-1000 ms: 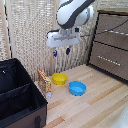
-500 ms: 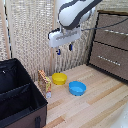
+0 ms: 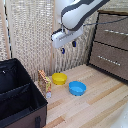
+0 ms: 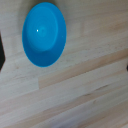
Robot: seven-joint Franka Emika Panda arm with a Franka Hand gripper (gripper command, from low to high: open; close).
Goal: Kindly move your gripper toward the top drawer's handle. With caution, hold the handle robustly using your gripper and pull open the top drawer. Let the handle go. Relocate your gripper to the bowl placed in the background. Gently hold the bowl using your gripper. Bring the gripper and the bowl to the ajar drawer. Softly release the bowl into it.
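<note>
1. We count two small round bowls on the pale wooden floor: one bright-yellow bowl (image 3: 59, 78) at centre frame in the exterior view, and one bright-blue bowl (image 3: 77, 88) (image 4: 44, 34) just to its lower right.
2. We count one dark-brown wooden dresser (image 3: 118, 70) at the right edge, with two drawer fronts showing: an upper drawer (image 3: 114, 31) and a lower drawer (image 3: 109, 60).
3. We count two slim silver bar handles, an upper handle (image 3: 115, 32) and a lower handle (image 3: 107, 59).
4. We count one black open bin (image 3: 19, 96) at lower left.
5. We count one glossy white robot arm (image 3: 77, 12) at the top.
6. We count one small yellow-and-brown patterned upright thing (image 3: 44, 82) beside the bin; what it is we cannot tell.
</note>
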